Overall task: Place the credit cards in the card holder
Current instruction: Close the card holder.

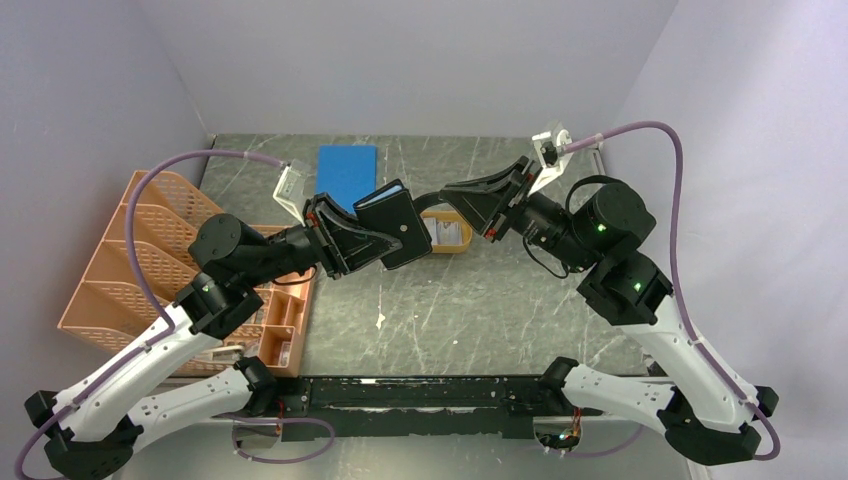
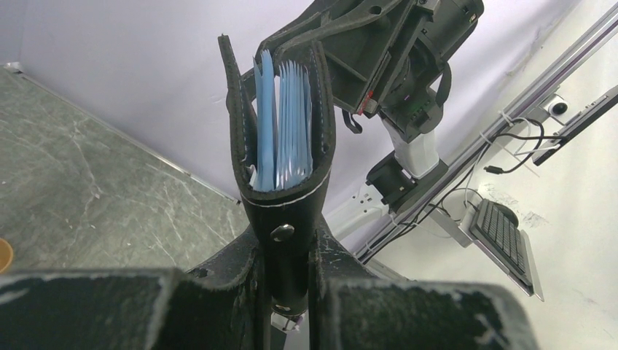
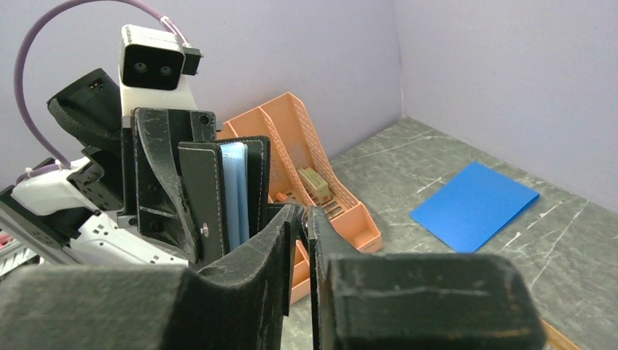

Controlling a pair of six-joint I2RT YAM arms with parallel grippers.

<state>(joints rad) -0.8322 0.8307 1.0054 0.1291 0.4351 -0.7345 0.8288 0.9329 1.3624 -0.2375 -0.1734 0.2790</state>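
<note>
Broadly, the grey marbled table [image 1: 450, 320] carries an orange mesh file rack [image 1: 130, 260] at its left edge and a blue flat sheet [image 1: 347, 170] near the back wall. Over the middle my two arms meet nose to nose.

My left gripper [image 1: 378, 245] is clamped on the card holder [image 1: 400, 228] and holds it off the table. In my left wrist view it stands upright between my fingers [image 2: 218, 292], snap stud low and mouth up, with bluish inner pockets and pale leaves showing. I cannot tell if those are cards or sleeves.

My right gripper [image 1: 450, 193] sits just beside the holder's right edge. Its fingers [image 3: 284, 226] are drawn nearly together, with a sliver of gap, and the holder is close on their left.

Below that gripper lies a small orange oval tray [image 1: 448, 249] holding the credit cards [image 1: 452, 232].
</note>
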